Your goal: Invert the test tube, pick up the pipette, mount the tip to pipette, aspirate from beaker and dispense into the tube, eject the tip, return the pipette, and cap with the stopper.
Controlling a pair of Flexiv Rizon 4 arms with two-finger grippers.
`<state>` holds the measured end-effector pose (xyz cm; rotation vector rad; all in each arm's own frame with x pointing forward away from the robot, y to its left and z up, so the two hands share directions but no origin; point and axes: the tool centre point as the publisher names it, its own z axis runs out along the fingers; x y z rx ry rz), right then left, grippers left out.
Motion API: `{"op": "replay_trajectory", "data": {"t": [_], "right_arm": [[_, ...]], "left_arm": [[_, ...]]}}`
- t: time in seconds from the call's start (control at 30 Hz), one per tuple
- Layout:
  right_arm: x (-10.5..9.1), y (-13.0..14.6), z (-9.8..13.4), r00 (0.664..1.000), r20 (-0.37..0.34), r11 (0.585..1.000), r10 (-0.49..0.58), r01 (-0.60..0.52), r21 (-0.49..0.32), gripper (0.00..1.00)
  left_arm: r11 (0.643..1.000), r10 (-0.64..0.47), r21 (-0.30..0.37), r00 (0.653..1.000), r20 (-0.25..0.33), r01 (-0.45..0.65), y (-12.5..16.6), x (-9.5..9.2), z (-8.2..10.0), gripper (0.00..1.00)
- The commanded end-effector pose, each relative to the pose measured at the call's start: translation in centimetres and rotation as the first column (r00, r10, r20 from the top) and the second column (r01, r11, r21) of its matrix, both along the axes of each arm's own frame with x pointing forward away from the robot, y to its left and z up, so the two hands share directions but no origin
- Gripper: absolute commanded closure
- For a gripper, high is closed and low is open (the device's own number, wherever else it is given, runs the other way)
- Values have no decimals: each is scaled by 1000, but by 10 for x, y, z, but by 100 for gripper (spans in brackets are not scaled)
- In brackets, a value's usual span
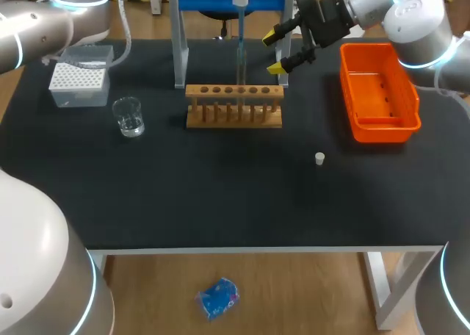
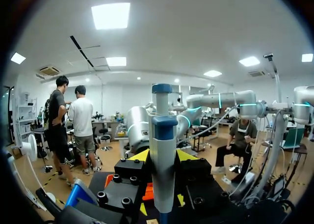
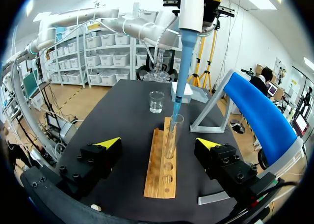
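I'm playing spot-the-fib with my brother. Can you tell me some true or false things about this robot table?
1. The pipette pokes its tip into the test tube in the wooden rack. True.
2. The white stopper sits on the tube. False: it lies on the table, apart from the rack.
3. The right claw is open and empty. True.
4. The beaker lies tipped over. False: it stands upright near the tip box.
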<state>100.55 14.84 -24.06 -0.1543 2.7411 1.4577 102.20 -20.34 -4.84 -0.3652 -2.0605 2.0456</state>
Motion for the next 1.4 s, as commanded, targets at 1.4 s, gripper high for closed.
{"op": "replay_trajectory", "data": {"t": [1.4], "right_arm": [[0, 0, 1, 1000, 0, 1000, 0, 0, -2, 0]], "left_arm": [[1000, 1, 5, 999, -50, -1, -1, 18, -16, 100]]}}
